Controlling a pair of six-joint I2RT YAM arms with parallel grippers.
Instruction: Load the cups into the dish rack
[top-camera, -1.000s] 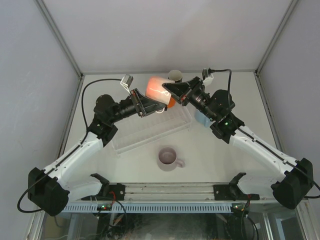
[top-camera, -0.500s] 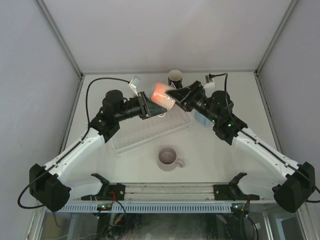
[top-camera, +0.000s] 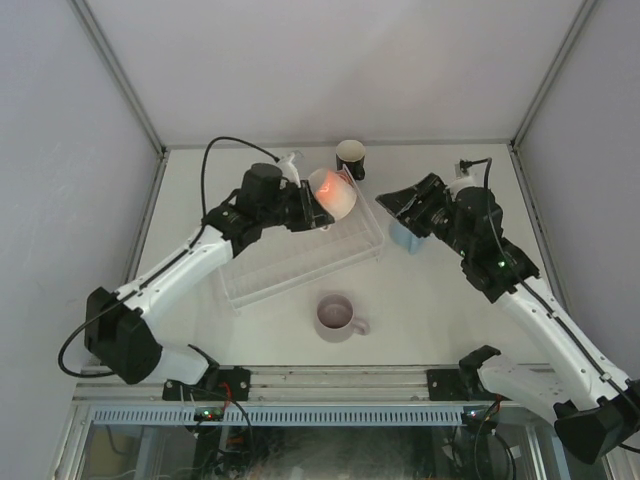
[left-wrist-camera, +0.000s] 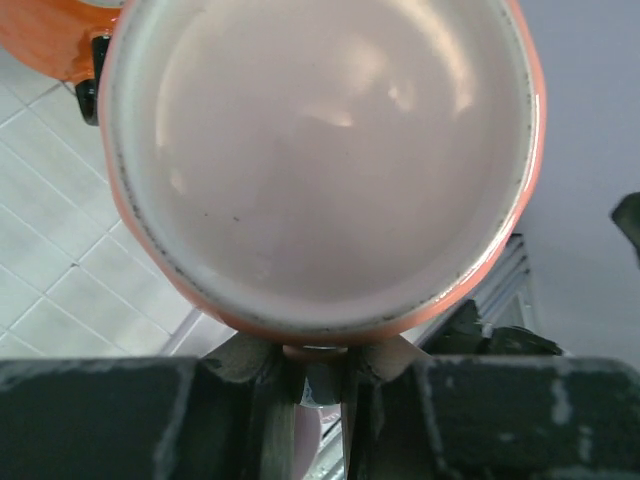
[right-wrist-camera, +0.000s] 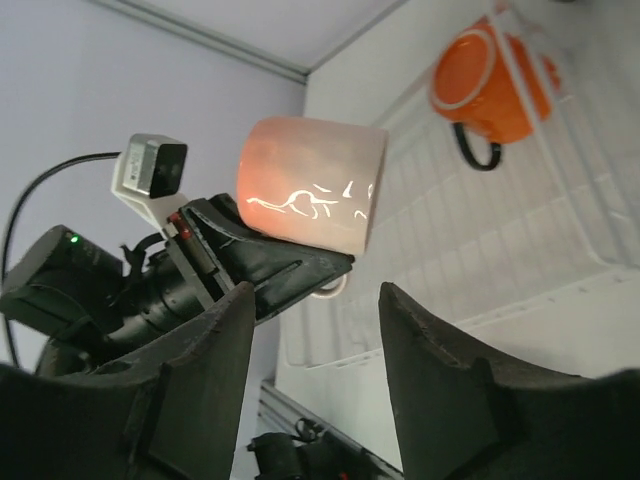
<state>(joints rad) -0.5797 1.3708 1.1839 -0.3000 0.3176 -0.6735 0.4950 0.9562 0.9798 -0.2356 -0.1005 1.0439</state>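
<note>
My left gripper (top-camera: 312, 208) is shut on the handle of the peach-pink cup (top-camera: 335, 192), holding it tilted in the air over the far right end of the dish rack (top-camera: 290, 265). In the left wrist view the cup's base (left-wrist-camera: 320, 150) fills the frame above the shut gripper (left-wrist-camera: 318, 362). An orange cup (right-wrist-camera: 490, 85) lies in the rack (right-wrist-camera: 500, 230). My right gripper (top-camera: 388, 205) stands open and empty to the right of the held cup (right-wrist-camera: 310, 185). A lilac cup (top-camera: 337, 316) sits in front of the rack, and a black cup (top-camera: 350, 158) behind it.
A light blue cup (top-camera: 405, 237) stands right of the rack, partly hidden under my right arm. White walls close in the table on three sides. A metal rail (top-camera: 340, 380) runs along the near edge.
The right gripper opened, let go of the peach-pink cup and drew back to the right. The left arm moved down, still holding the cup by its handle.
</note>
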